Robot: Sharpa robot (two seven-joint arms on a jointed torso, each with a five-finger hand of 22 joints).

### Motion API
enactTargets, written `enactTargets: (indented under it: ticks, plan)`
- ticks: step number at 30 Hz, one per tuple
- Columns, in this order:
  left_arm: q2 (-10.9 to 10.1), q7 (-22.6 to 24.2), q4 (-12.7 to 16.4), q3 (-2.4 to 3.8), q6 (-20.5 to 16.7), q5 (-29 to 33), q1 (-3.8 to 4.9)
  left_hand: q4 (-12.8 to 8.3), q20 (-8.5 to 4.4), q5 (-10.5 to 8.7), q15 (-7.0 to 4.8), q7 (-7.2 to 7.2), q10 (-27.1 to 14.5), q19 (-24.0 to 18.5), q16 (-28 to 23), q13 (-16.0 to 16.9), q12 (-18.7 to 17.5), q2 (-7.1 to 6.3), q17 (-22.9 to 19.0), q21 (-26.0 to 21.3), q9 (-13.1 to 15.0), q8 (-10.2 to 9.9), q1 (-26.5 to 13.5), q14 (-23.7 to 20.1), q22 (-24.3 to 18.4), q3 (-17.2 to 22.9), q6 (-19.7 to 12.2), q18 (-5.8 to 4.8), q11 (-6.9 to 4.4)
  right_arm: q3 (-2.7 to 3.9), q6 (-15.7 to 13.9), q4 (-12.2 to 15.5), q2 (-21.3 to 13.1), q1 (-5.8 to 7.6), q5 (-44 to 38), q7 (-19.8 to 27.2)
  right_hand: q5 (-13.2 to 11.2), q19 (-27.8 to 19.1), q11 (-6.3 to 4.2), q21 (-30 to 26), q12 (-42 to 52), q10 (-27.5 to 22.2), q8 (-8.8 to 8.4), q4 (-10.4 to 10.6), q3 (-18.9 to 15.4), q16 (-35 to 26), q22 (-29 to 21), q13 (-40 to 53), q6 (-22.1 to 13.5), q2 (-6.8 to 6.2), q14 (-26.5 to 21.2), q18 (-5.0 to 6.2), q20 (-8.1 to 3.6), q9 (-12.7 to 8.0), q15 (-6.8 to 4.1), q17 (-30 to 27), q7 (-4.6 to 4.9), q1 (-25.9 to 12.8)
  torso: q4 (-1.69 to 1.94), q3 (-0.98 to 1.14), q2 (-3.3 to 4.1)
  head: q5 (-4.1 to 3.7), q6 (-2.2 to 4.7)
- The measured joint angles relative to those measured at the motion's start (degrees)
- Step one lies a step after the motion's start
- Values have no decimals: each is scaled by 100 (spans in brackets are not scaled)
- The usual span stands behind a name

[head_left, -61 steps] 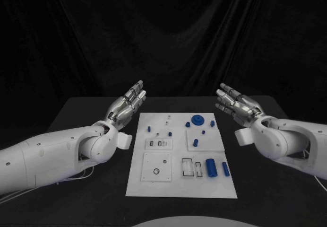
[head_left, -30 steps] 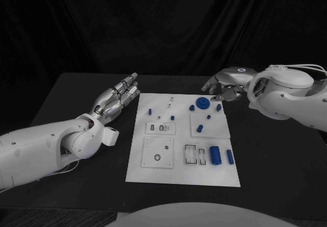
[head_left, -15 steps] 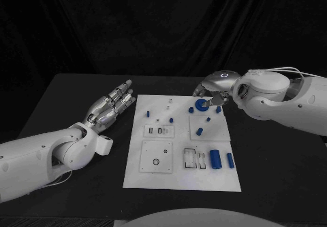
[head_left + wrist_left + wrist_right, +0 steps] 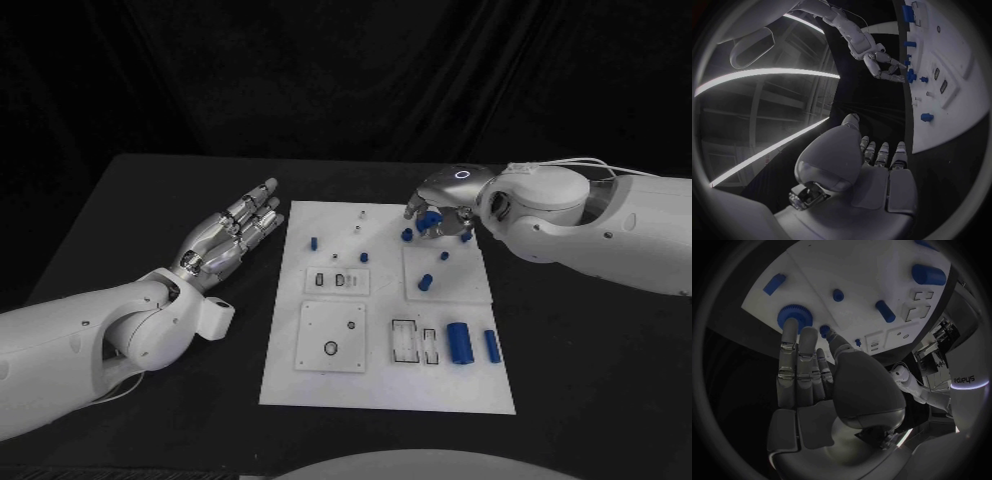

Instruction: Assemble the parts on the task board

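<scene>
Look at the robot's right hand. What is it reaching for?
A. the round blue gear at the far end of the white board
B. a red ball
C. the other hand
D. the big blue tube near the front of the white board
A: the silver right hand has its fingertips at the round blue toothed gear on the far end of the white plastic task board.
</scene>
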Motion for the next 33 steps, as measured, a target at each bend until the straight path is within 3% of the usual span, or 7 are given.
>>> enactTargets:
  ticks: [4, 12, 22, 33]
  plan:
    - [-10, 0, 15, 0, 0, -39, 0, 6, 0, 0, 0, 0, 0, 0, 0, 0, 0, 0, 0, 0, 0, 0, 0, 0, 0, 6, 0, 0, 0, 1, -16, -72, 44, -57, -11, 46, 0, 0, 21, 23, 0, 21, 0, 0, 0, 40, 15, 0, 51, 0, 0, 0, 0, 5, 0, 60, 9, 0, -1, 3, 41, -1, 31]
    - [-8, 0, -3, 0, 5, -80, 0, -10, 0, 0, 0, 1, 0, 0, 0, 1, 0, 23, -4, 0, 0, 0, 23, 0, 0, 22, 0, 0, 0, 2, -67, -263, 178, -203, -23, 145, 233, 0, 20, 50, -31, 64, 0, 31, 96, 201, 84, -1, 175, 0, 41, -1, 0, 5, 1, 227, 92, 0, -1, 19, 81, 13, 13]
    - [20, 1, -56, 0, 40, -100, 0, -25, 0, 24, -1, 43, 6, 0, 0, 2, 0, 33, -4, 0, -1, 0, 72, 0, 0, 69, 1, 0, 51, 11, -225, -462, 309, -318, -31, 296, 221, 0, 42, 116, -45, 248, 0, 175, 240, 418, 170, -6, 329, 53, 108, 0, 0, -6, 27, 462, 206, -53, 4, 12, 49, 63, -74]
    - [52, 2, -123, 0, 89, -108, 0, -65, 0, 24, -1, 104, 7, 0, 0, 3, 0, 38, -3, 0, -2, 0, 127, 0, 1, 140, 21, 0, 90, 2, -397, -542, 356, -348, 4, 464, 141, 21, 31, 141, -78, 380, 0, 299, 364, 549, 239, -28, 518, 91, 164, -1, 20, -11, 43, 620, 219, -90, 15, 2, 6, 55, -124]
